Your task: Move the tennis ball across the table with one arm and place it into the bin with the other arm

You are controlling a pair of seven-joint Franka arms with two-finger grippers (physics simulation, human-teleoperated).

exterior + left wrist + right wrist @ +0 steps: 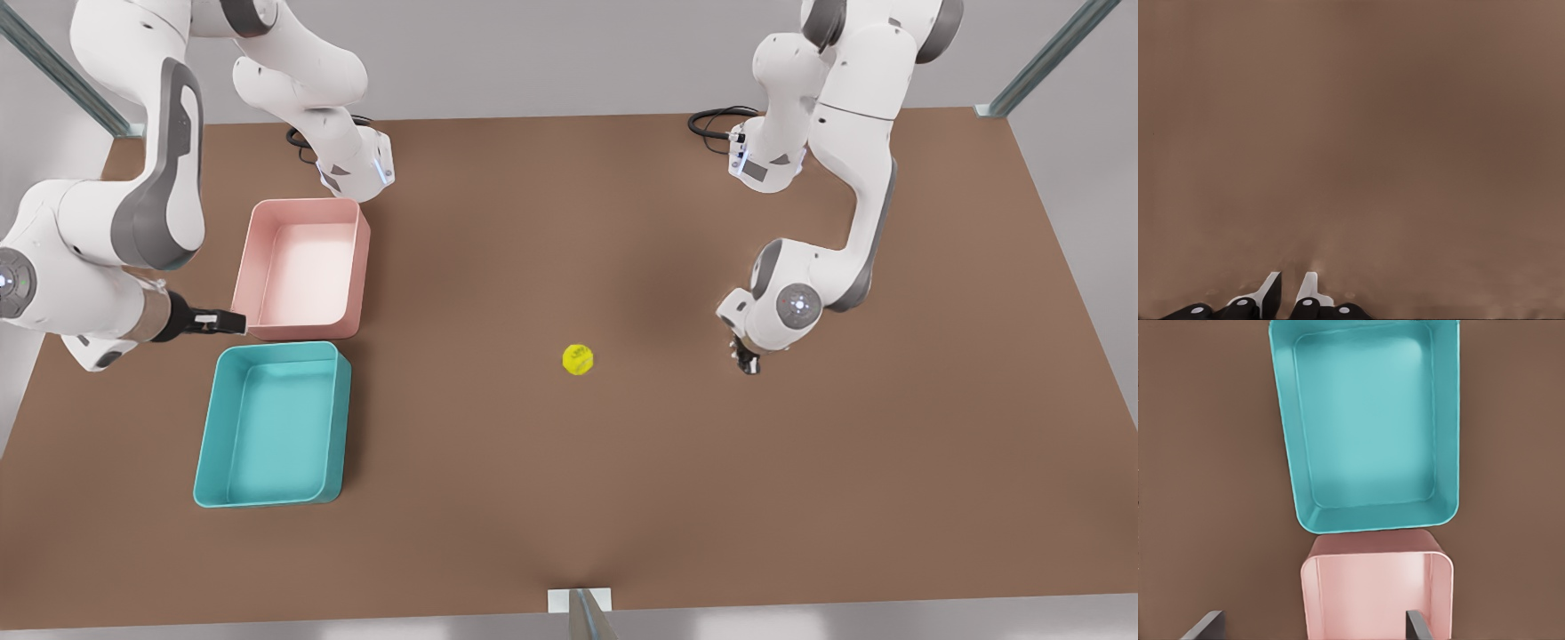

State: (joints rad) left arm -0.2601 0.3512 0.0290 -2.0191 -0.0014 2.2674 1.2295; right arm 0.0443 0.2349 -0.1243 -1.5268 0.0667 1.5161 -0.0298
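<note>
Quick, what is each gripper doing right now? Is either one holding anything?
Left gripper: nearly shut, empty, low over the brown table.
Right gripper: open, empty, over the pink plastic tray.

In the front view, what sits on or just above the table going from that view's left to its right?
Right gripper, open, beside the trays → teal bin → pink tray → tennis ball → left gripper, nearly closed, low over the table.
</note>
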